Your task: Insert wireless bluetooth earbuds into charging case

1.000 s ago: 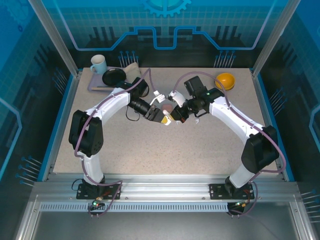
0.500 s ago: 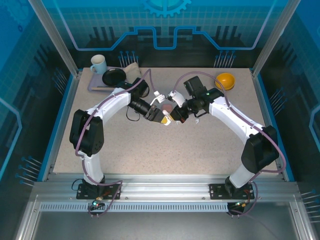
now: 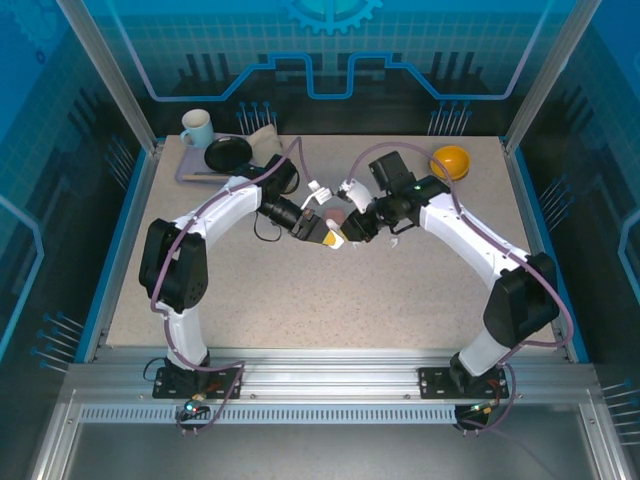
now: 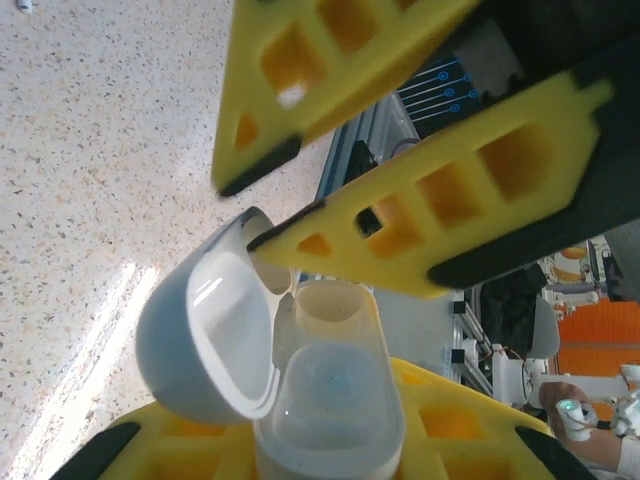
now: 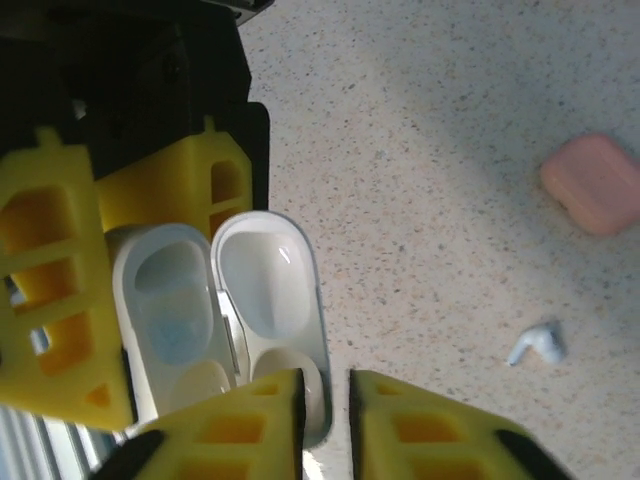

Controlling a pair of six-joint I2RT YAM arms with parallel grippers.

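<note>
Left gripper [image 4: 320, 410] is clamped on the white case [image 5: 170, 300], one yellow finger on each side of the base, holding it up off the table [image 5: 430, 120]. The case is open, with the lid [image 5: 268, 280] swung out next to the base, so both hollows face the right wrist cam at left-centre of that frame. I can't tell from either wrist view whether anything sits in the base wells; there's just a bluish tint inside. Right gripper [image 5: 327, 400] is at the bottom edge of the right wrist frame with its jaws a narrow slit apart and nothing visibly pinched. In the left wrist view its two yellow fingers come in from the upper right, and the lower fingertip touches the lid rim. One white earbud [image 5: 536, 345] lies loose on the table at lower right of the right wrist frame, well apart from the held case. The pink case [image 5: 595, 185] is closed and flat on the table at the right edge above the bud, near it but not touching. From the top cam, both grippers meet mid-table just above centre, with an orange bowl [image 3: 450, 160] at upper right and a mug [image 3: 196, 128] at upper left.
</note>
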